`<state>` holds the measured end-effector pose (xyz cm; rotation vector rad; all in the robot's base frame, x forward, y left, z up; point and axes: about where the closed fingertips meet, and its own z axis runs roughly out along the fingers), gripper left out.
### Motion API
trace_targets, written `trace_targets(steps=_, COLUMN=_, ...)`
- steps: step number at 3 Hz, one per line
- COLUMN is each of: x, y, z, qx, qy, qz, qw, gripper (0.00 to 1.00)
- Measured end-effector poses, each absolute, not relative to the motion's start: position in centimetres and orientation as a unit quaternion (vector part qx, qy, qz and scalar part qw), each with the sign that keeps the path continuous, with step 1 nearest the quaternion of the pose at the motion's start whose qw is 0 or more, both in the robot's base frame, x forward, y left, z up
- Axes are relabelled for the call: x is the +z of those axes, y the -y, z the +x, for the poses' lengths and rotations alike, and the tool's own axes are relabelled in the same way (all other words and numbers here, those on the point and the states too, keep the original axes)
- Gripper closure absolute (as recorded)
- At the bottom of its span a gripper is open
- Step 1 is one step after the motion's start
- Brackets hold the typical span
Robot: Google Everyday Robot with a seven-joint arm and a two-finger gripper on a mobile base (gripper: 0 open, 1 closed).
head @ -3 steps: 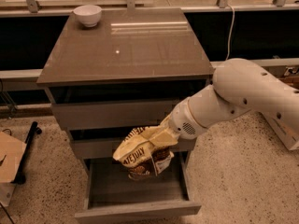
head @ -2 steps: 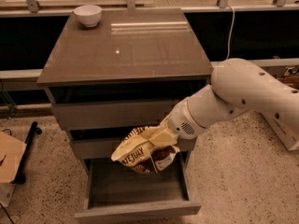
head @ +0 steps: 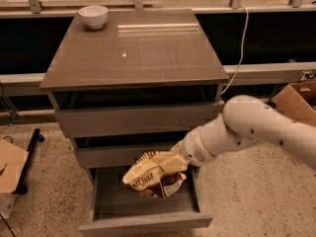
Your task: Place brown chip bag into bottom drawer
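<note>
The brown chip bag [head: 154, 174], crinkly with a pale yellow end and dark lettering, hangs tilted over the open bottom drawer [head: 113, 204] of the grey-brown cabinet [head: 133, 58]. Its lower end is down between the drawer's side walls. My gripper [head: 174, 161] comes in from the right on the white arm [head: 247, 125] and is shut on the bag's upper right end. The bag hides most of its fingers. The two drawers above are closed.
A small white bowl [head: 93, 16] stands on the cabinet top at the back left. A cardboard box [head: 296, 100] is on the floor at the right. Flat cardboard [head: 10, 169] and a black bar [head: 28, 157] lie at the left. A white cable [head: 242, 48] hangs behind the cabinet.
The arm has come down and the bag has dropped lower, from level with the middle drawer into the open bottom drawer.
</note>
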<state>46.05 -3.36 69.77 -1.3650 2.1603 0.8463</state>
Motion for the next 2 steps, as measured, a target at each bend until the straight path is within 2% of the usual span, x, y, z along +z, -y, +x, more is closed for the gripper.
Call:
trace_targets(steps=1, x=63.1, y=4.0, z=46.3, qx=0.350, qy=-0.783, qz=-0.468, qw=0.215, gripper=1.00)
trace_targets(steps=2, x=61.3, y=3.7, z=46.2, qx=0.364, qy=-0.783, qz=-0.460, qw=0.208, gripper=1.00)
